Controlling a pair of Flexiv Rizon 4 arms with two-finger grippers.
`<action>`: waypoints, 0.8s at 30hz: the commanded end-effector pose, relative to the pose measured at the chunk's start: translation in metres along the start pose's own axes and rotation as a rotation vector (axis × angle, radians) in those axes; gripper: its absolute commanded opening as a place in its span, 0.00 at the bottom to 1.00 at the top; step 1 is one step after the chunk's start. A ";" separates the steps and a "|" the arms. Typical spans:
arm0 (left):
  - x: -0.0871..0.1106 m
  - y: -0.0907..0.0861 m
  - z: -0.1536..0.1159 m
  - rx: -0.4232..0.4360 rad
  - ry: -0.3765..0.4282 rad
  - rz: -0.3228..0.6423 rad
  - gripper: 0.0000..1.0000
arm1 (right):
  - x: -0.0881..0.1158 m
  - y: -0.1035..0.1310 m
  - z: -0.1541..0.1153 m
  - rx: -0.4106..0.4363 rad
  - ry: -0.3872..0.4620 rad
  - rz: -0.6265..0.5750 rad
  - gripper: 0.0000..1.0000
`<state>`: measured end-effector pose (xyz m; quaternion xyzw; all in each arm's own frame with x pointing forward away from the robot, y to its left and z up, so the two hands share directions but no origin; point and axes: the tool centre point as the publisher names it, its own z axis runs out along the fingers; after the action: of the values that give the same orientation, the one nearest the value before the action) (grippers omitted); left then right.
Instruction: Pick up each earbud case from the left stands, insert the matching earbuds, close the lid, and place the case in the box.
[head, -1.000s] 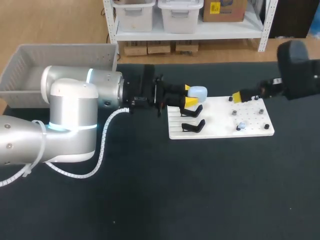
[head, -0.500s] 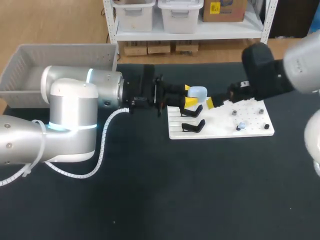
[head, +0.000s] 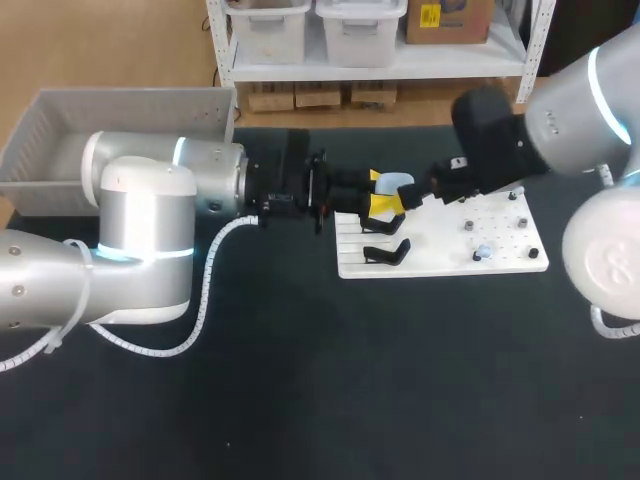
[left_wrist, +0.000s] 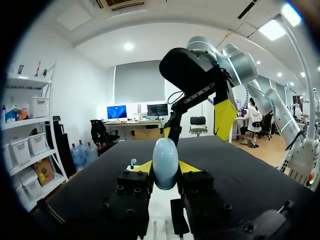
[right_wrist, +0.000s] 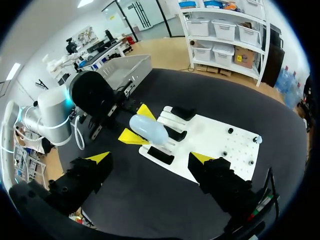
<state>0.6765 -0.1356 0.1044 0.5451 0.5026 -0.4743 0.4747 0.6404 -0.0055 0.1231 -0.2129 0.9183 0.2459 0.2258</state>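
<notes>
Head view: at centre frame our left gripper (head: 383, 203) clamps the pale blue earbud case (head: 398, 183) above the left edge of the white board (head: 500, 262). Our right gripper (head: 428, 190) hovers just right of it.

Left wrist view: the case (left_wrist: 165, 157) sits pinched from both sides by our left gripper (left_wrist: 165, 170), its lid seemingly shut.

Right wrist view: our right gripper (right_wrist: 151, 158) is spread wide and empty, with the case (right_wrist: 148, 131) just ahead.

We judge the lid comes next: hold the left grip steady and bring a right fingertip squarely to the seam.

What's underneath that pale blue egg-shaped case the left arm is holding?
The white board with its black stands. The left gripper and case cover the spot directly beneath, so contact can't be seen.
</notes>
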 end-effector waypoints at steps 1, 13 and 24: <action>0.001 -0.001 0.000 -0.006 -0.004 0.003 0.00 | -0.005 -0.001 0.007 0.004 0.007 0.005 1.00; 0.001 -0.001 0.000 -0.006 -0.004 0.003 0.00 | -0.009 -0.009 0.018 0.021 0.013 0.034 1.00; 0.001 -0.001 0.000 -0.006 -0.004 0.003 0.00 | -0.012 -0.017 0.020 0.042 0.011 0.054 1.00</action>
<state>0.6765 -0.1356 0.1044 0.5450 0.5027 -0.4743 0.4747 0.6647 -0.0052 0.1075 -0.1872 0.9287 0.2364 0.2158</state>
